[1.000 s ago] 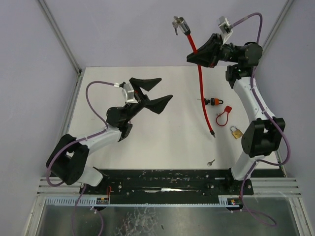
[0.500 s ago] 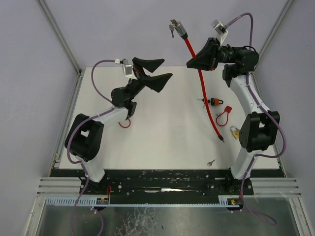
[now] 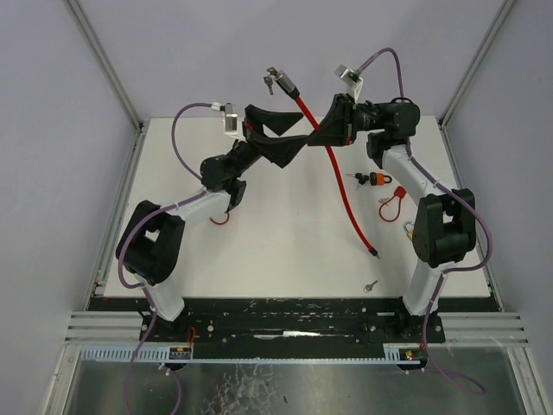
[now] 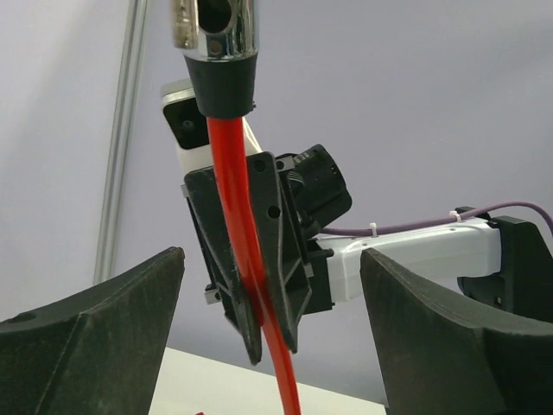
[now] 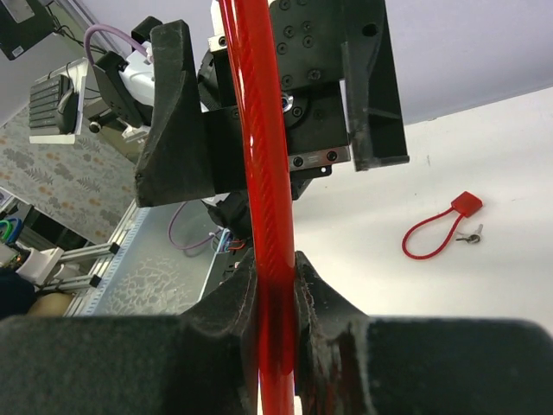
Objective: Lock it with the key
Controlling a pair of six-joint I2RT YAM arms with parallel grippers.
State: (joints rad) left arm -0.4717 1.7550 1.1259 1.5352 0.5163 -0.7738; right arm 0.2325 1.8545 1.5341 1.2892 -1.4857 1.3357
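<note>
A red cable lock (image 3: 335, 173) hangs in the air, its chrome head (image 3: 285, 83) uppermost with keys (image 3: 270, 84) dangling from it. Its free pin end (image 3: 374, 252) reaches down to the table. My right gripper (image 3: 327, 130) is shut on the cable a little below the head, and in the right wrist view the cable (image 5: 259, 130) is pinched in that gripper (image 5: 276, 290). My left gripper (image 3: 292, 134) is open and raised, facing the right gripper. From the left wrist, the cable (image 4: 246, 259) and head (image 4: 216, 30) hang beyond the wide-apart fingers (image 4: 95, 337), untouched.
On the table's right part lie an orange padlock (image 3: 375, 179), a small red loop lock (image 3: 393, 201) and a brass padlock (image 3: 408, 227) beside the right arm. A loose small key (image 3: 370, 284) lies near the front edge. Another red loop (image 3: 219, 218) shows under the left arm.
The right gripper has carried the cable lock leftwards. The left arm has risen and reached toward it, so the two grippers now face each other closely. The left jaws have narrowed slightly.
</note>
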